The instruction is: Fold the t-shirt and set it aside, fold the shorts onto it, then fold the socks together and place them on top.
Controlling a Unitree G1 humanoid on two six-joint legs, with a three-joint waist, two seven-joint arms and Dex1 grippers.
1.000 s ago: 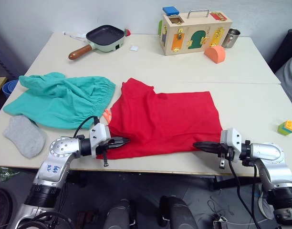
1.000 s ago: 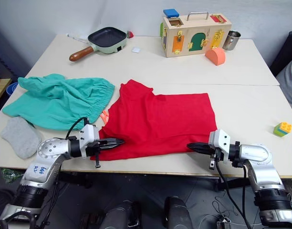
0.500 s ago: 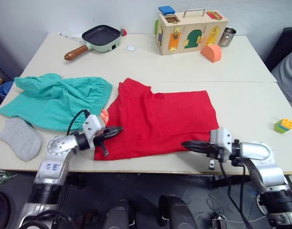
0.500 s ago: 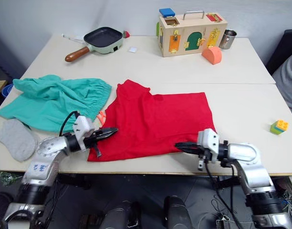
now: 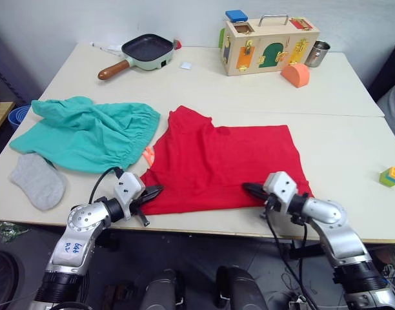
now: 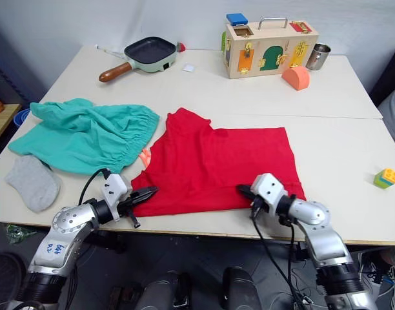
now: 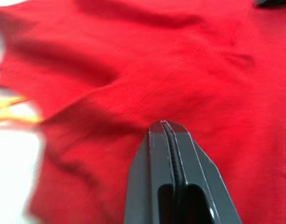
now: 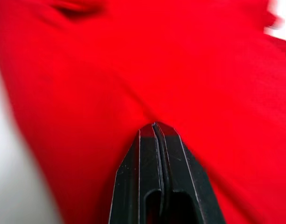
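On the table (image 5: 352,161), the t-shirt (image 5: 226,165) is lying flat beside the shorts (image 5: 88,132), its long axis running left to right. At its near hem, the left gripper (image 5: 152,192) and right gripper (image 5: 249,188) are each reaching in with fingers pressed together, equally close.

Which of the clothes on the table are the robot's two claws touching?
The red t-shirt. The left gripper and right gripper are both at its near edge; the teal-green shorts and grey sock lie untouched further left.

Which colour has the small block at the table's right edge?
Green, yellow, orange toy block, best in left eye view.
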